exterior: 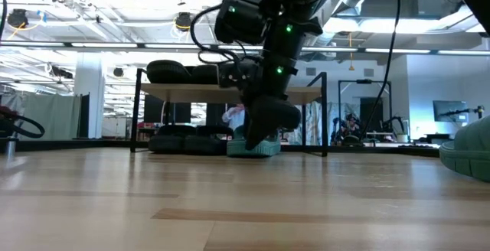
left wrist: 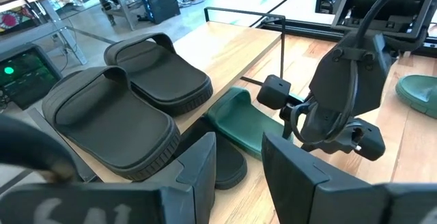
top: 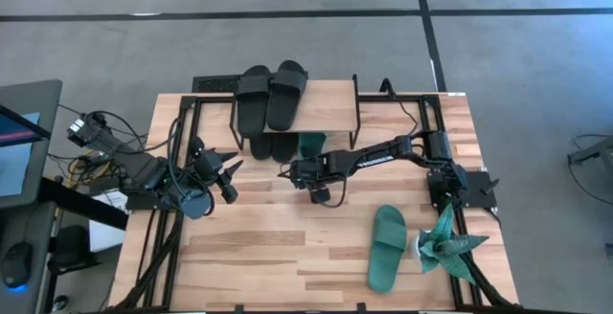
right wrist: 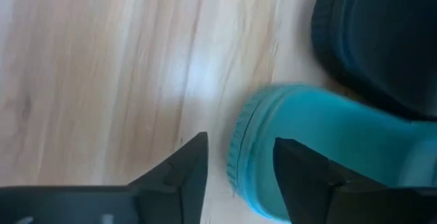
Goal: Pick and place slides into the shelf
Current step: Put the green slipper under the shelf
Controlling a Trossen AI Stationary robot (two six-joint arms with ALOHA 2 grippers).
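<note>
The right end effector (top: 290, 172) is hanging low over the bench (top: 287, 257) just in front of the shelf (top: 330, 103), its fingers standing apart with nothing between them. In the right wrist view the heel of a teal slide (right wrist: 307, 149) is lying just beyond the fingertips — a ribbed rubber edge, flat on the wood, beside a black slide (right wrist: 382, 39). That teal slide (top: 311, 144) is sitting under the shelf next to two black slides (top: 271, 145). White lettering is running along the right arm's forearm in the high view, too small to read. On the shelf's light plank top, two more matte black slides (top: 270, 94) are resting side by side, wide straps up. A second teal slide (top: 387, 247) is lying on the bench near the right edge, just beside a spiky teal paper plant (top: 445, 242). The left end effector (top: 230, 173) is waiting at the bench's left side — open and empty.
</note>
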